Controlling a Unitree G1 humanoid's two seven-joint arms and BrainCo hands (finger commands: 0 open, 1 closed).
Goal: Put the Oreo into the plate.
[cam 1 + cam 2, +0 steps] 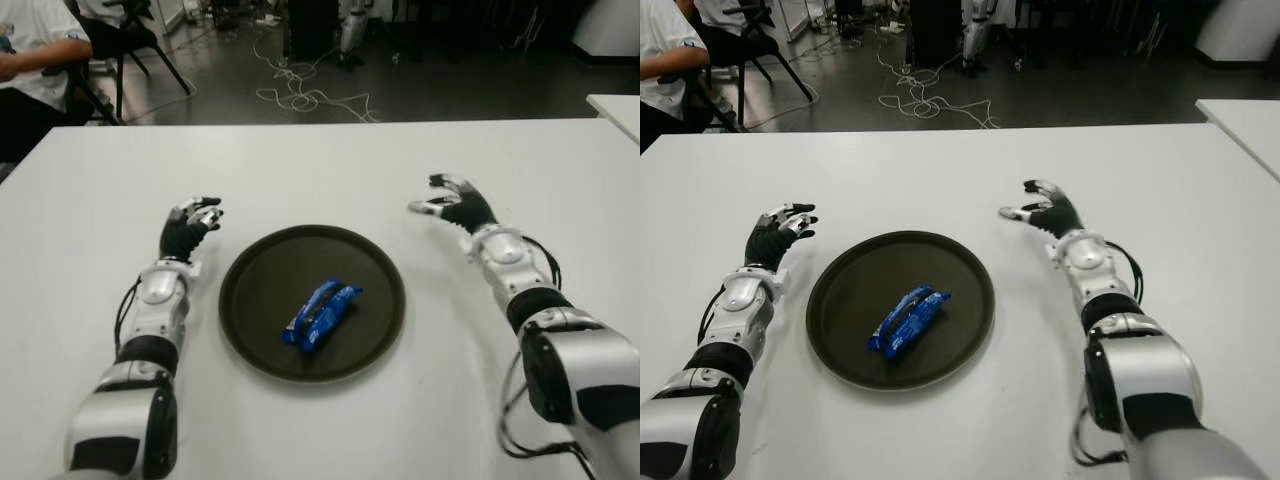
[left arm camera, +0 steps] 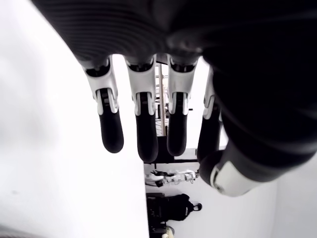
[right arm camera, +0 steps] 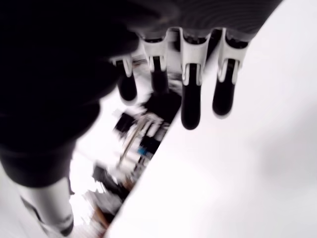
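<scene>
- Table (image 1: 300, 160): a plain white top that fills most of both eye views, with the corner of a second white table (image 1: 615, 108) at the far right.
- Room beyond: dark floor with a loose white cable (image 1: 300, 95) coiled on it, black chair legs, and a seated person (image 1: 35, 60) in a white shirt at the far left.
- Plate (image 1: 250, 290): round and dark brown, lying flat between the two arms.
- Oreo (image 1: 320, 313): a blue packet lying inside the plate, slightly right of its middle, set slantwise.
- Left hand (image 1: 190, 228): just left of the plate, holding nothing; its wrist view shows the fingers (image 2: 110, 124) straight and slightly apart.
- Right hand (image 1: 452, 203): right of the plate's far edge and apart from it, holding nothing, fingers (image 3: 190, 106) loosely extended.
- Wrist views alone show the finger undersides; neither shows the packet, only white table, distant clutter and, in the left one, a sliver of the plate's rim.
</scene>
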